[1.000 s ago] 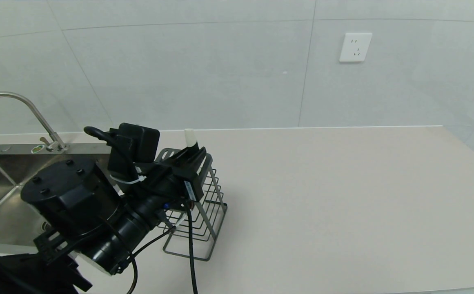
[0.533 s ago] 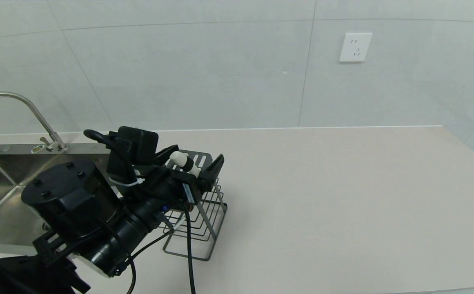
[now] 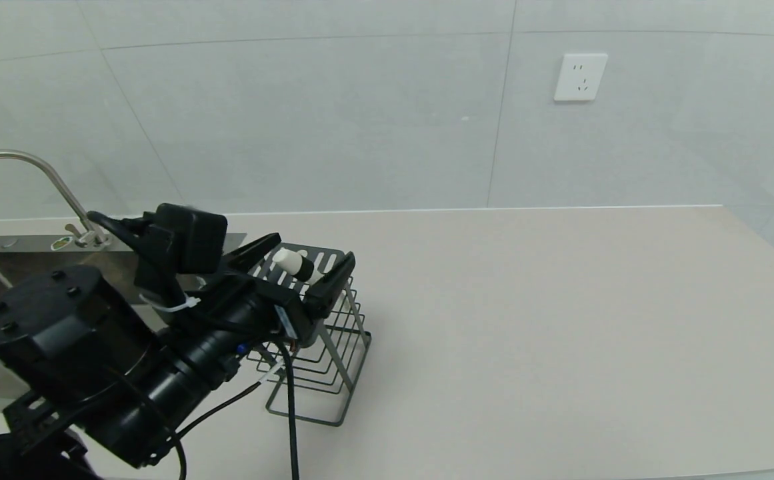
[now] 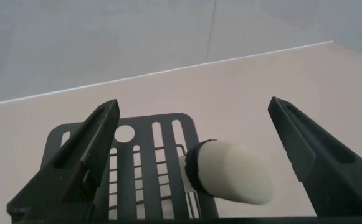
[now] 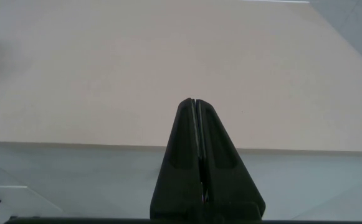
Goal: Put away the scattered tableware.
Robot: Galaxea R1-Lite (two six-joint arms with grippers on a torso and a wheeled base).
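Head view: your left gripper (image 3: 311,248) hangs with its fingers spread wide on either side of a white-tipped utensil handle (image 3: 287,259), with a gap on each side. The handle sticks up, tilted, from the wire rack (image 3: 333,373) on the table (image 3: 560,320), near the sink (image 3: 20,241).

Left wrist view: closer in, you get the round hole and slots of the rack's top plate (image 4: 137,162) behind the handle's black collar (the wire sides come from the head camera).

Right wrist view: your right gripper (image 5: 196,109), fingers pressed together, over the table.

Cream-handled utensil (image 3: 287,261) w/ black collar, tilted, handle up, inside dark wire rack (image 3: 337,371)
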